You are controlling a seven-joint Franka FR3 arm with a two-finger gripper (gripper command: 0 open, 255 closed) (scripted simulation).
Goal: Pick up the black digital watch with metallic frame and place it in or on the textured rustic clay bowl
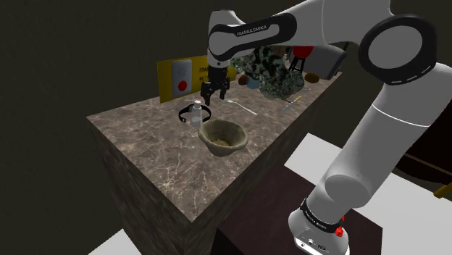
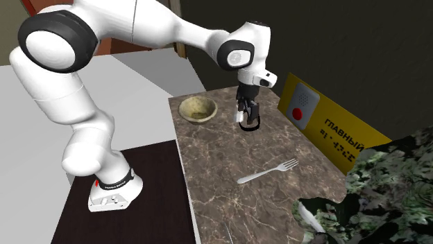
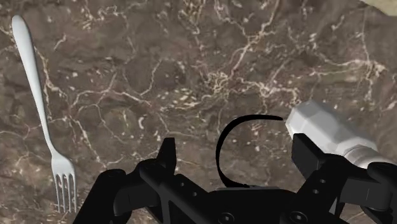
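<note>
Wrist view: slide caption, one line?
Open gripper over the watch on the marbled counter, fork lying nearby.

Counter top (image 1: 145, 148) is carrying several items; bowl (image 1: 223, 138) is sitting near the edge facing the stand; watch (image 1: 194, 114) is lying just behind it, toward the sign (image 1: 177, 76) standing along the far edge; fork (image 1: 241, 108) is lying to the shoulder view's right of the watch.
</note>
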